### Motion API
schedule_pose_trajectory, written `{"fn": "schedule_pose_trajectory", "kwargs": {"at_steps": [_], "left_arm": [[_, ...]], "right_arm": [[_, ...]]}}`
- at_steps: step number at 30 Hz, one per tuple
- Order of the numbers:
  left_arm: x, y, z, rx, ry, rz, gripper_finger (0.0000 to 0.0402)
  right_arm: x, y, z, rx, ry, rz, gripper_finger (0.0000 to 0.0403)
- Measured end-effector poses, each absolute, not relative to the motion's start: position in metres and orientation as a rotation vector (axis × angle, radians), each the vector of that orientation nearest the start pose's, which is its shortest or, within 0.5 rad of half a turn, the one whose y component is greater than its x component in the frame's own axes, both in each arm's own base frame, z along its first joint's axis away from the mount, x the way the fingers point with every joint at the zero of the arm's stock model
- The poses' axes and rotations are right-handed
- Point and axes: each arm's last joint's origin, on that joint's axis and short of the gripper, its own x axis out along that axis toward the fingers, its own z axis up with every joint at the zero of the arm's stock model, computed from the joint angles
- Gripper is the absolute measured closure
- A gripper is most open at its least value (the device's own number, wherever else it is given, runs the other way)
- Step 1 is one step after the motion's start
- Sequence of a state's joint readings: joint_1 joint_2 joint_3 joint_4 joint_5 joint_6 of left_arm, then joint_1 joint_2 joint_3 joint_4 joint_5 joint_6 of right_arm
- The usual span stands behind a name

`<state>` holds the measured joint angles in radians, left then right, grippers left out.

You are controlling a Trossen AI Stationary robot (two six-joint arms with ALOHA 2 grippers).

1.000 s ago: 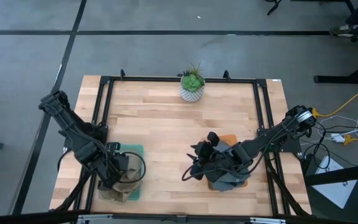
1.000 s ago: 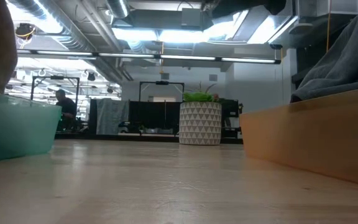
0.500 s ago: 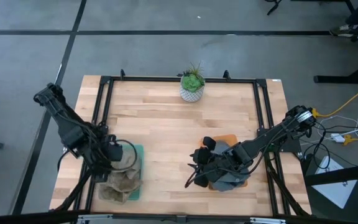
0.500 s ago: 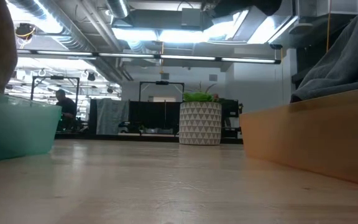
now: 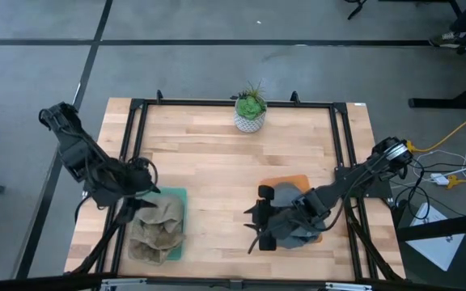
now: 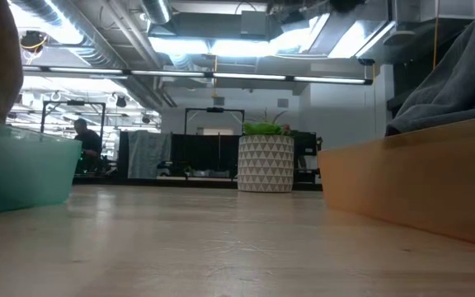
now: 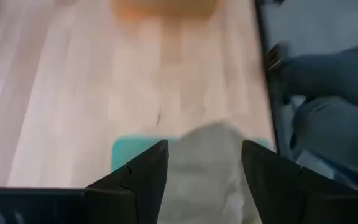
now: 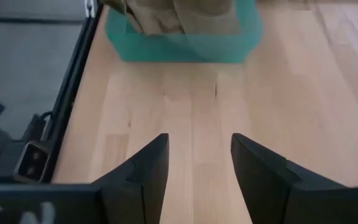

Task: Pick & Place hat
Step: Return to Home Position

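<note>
A tan hat (image 5: 158,229) lies crumpled in a teal tray (image 5: 178,194) at the table's near left. My left gripper (image 5: 146,187) hangs open above the tray's far edge. In its wrist view the hat (image 7: 205,163) shows below, between the fingers, which are clear of it. A grey hat (image 5: 299,230) lies heaped in an orange tray (image 5: 285,183) at the near right. My right gripper (image 5: 256,230) is open just left of that tray. It points toward the teal tray (image 8: 185,45), with only bare table between its fingers.
A potted plant (image 5: 250,111) stands at the middle of the far edge. Bare wood lies between the two trays and across the table's middle. A black frame (image 5: 136,129) runs along the table's sides. In the low view a person (image 6: 85,142) sits in the room far behind the table.
My left gripper has risen off the tan hat and drawn back toward the table's far-left, tipping up as it went. The hat stays in the teal tray. My right gripper has rolled its wrist beside the orange tray and edged slightly toward the near edge.
</note>
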<state>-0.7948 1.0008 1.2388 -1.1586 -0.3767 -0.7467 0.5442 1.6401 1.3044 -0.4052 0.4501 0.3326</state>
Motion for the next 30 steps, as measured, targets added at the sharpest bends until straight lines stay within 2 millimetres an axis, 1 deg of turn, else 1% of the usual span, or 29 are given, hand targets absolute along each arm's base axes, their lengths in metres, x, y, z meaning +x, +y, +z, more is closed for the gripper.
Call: {"fn": "schedule_pose_trajectory", "kwargs": {"at_steps": [2,4,9,12,14,16,19,22,27,30], "left_arm": [[0.122,-0.107,0.372,-0.180,0.788,-0.119,0.0203],[0.125,-0.108,0.376,-0.171,0.732,-0.154,0.0203],[0.133,-0.108,0.383,-0.157,0.655,-0.186,0.0204],[0.136,-0.105,0.383,-0.152,0.648,-0.165,0.0204],[0.138,-0.103,0.383,-0.158,0.645,-0.147,0.0204],[0.140,-0.100,0.383,-0.167,0.640,-0.129,0.0204],[0.144,-0.097,0.385,-0.188,0.619,-0.109,0.0204],[0.147,-0.095,0.387,-0.213,0.586,-0.070,0.0204],[0.153,-0.087,0.390,-0.241,0.512,0.050,0.0204],[0.158,-0.082,0.393,-0.271,0.481,0.079,0.0204]], "right_arm": [[0.312,0.175,0.266,-0.011,0.619,0.001,0.0231],[0.308,0.175,0.251,0.041,0.577,0.069,0.0231],[0.288,0.166,0.233,0.136,0.349,0.197,0.0231],[0.269,0.154,0.225,0.123,0.210,0.225,0.0231],[0.253,0.144,0.222,0.112,0.099,0.237,0.0231],[0.238,0.132,0.221,0.102,-0.010,0.242,0.0231],[0.213,0.114,0.217,0.052,-0.123,0.238,0.0231],[0.187,0.099,0.213,-0.005,-0.190,0.227,0.0231],[0.151,0.077,0.205,-0.098,-0.261,0.175,0.0231],[0.133,0.064,0.198,-0.090,-0.310,0.165,0.0231]]}}
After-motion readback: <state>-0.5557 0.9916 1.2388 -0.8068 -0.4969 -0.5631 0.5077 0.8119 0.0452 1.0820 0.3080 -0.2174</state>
